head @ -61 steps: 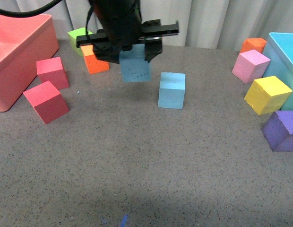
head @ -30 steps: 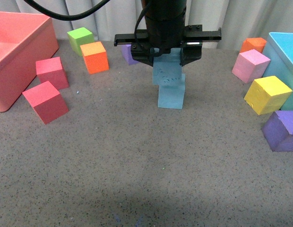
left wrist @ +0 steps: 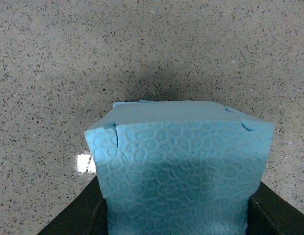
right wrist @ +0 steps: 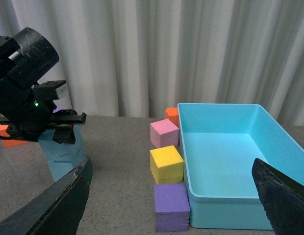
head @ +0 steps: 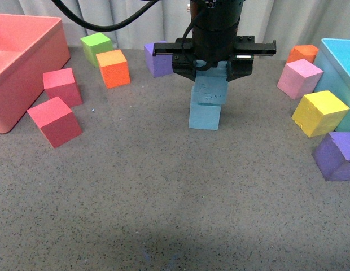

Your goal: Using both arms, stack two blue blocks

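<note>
Half a second ago the left gripper hung a little further left and hid most of the left purple cube. Now we see it shifted right, with that cube in plain sight behind it. A second ago it was over by the left orange cube. It is clenched on the held block, the scuffed blue one, with a finger on each side. That block sits over the lower block, overlapping its top edge and offset slightly to the right; we cannot tell whether the two touch. The lower block stands mid-table, where it stood before. In the left wrist view the held block fills the bottom middle of the picture. The right gripper is released, its fingers wide apart, raised off the table on the blue bin's side.

Counting from the left, we find:
- one pink bin
- two red cubes, the far red cube and the near red cube
- one green cube
- two orange cubes, the second being the right orange cube
- two blue blocks
- one pink cube
- one yellow cube
- two purple cubes, the second being the right purple cube
- one blue bin

That makes eleven cubes and two bins.
</note>
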